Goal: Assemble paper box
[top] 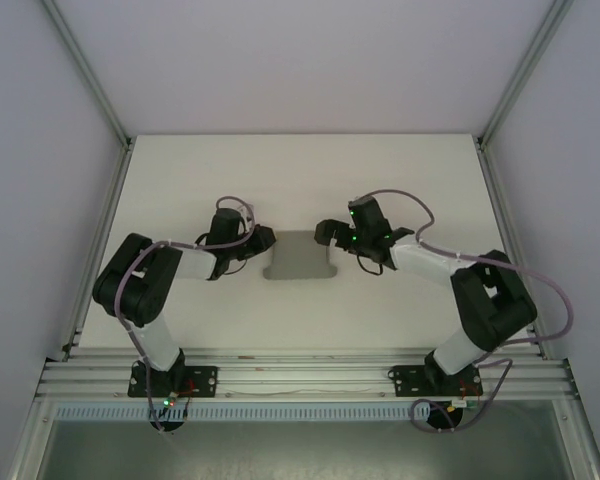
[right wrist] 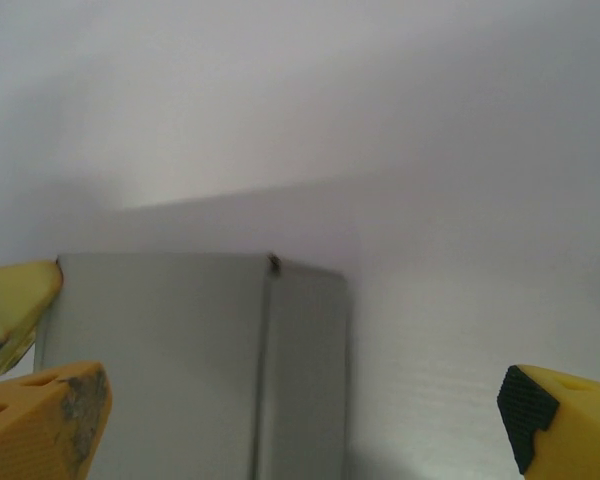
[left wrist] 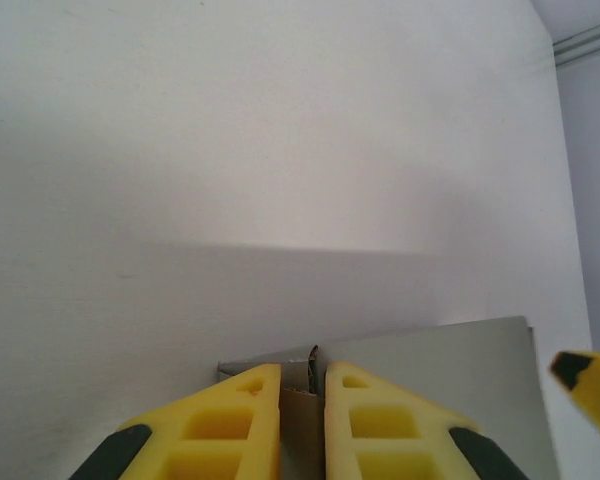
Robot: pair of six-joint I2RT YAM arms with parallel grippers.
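Looks like the flap-folding stage to me: the box (top: pixel 300 257) sits about mid-desk (top: pixel 300 170), its long axis running left-right, parallel to the near edge, with one short end facing each arm. The left claw (left wrist: pixel 302 375) is pressed nearly together, pinching a thin card flap at the box's left end, and the right claw (right wrist: pixel 298 395) is spread wide at the right end with nothing in it. My guess is the next move needs the right one to close on its own end flap and fold it while the left pins the box.
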